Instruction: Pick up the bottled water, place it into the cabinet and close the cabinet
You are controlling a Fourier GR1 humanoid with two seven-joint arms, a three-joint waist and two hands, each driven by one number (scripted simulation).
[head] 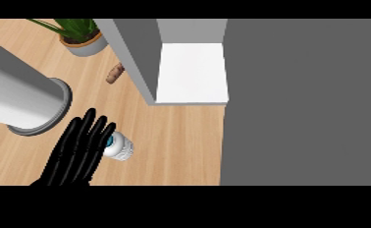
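Observation:
The bottled water (119,148) stands on the wooden counter (174,138), seen from above as a pale bottle with a blue-ringed top. My left hand (78,152) comes in from the lower left with its fingers straight, open, lying against the bottle's left side and covering part of it. The cabinet (135,55) stands open further back, its white shelf (193,72) bare. Its wide grey door (297,99) fills the right side of the view. My right hand does not show.
A large grey cylinder (30,101) lies at the left, close to my left hand. A potted plant (83,39) stands at the back left. A small brown object (115,73) lies next to the cabinet's left wall.

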